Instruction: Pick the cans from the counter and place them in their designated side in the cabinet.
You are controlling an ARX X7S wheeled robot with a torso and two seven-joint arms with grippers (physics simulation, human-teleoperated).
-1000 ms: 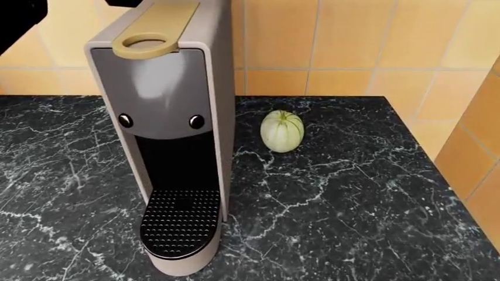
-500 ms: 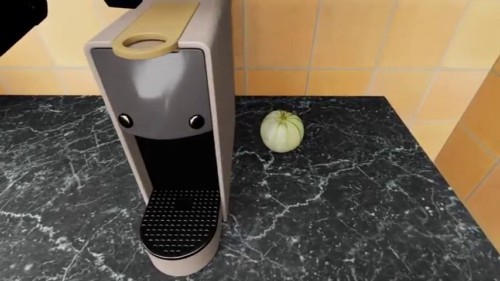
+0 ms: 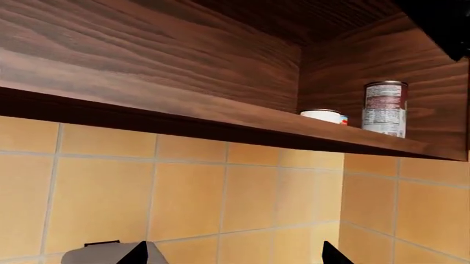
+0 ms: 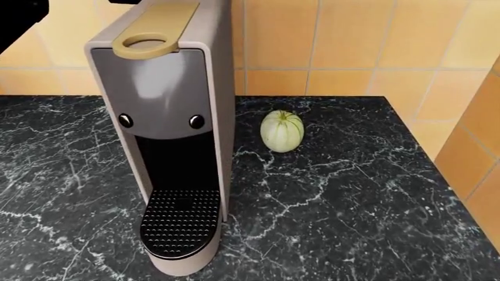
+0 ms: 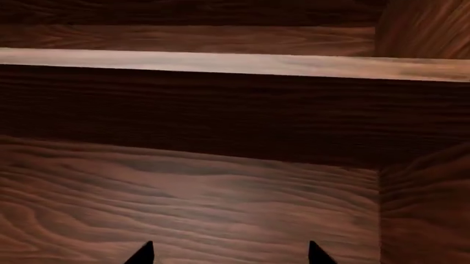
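Both cans stand on the cabinet shelf [image 3: 220,124] in the left wrist view, at its far end by the side wall. The tall can [image 3: 384,107] has a dark red top and a white label. The short can [image 3: 323,115] stands close beside it. My left gripper [image 3: 233,256] is open below the shelf, in front of the tiled wall, with nothing between its fingertips [image 3: 140,254]. My right gripper [image 5: 230,256] is open and empty, facing the wooden cabinet [image 5: 220,181] interior. The counter [image 4: 352,199] in the head view holds no can.
A grey coffee machine [image 4: 168,129] stands on the counter's left half, its top also showing as the coffee machine [image 3: 103,254] in the left wrist view. A pale green squash [image 4: 281,131] lies beside it near the tiled wall. A dark part of my left arm [image 4: 20,17] shows at the upper left.
The dark arm parts at the head view's top left edge have shifted slightly. The coffee machine and squash have not moved.
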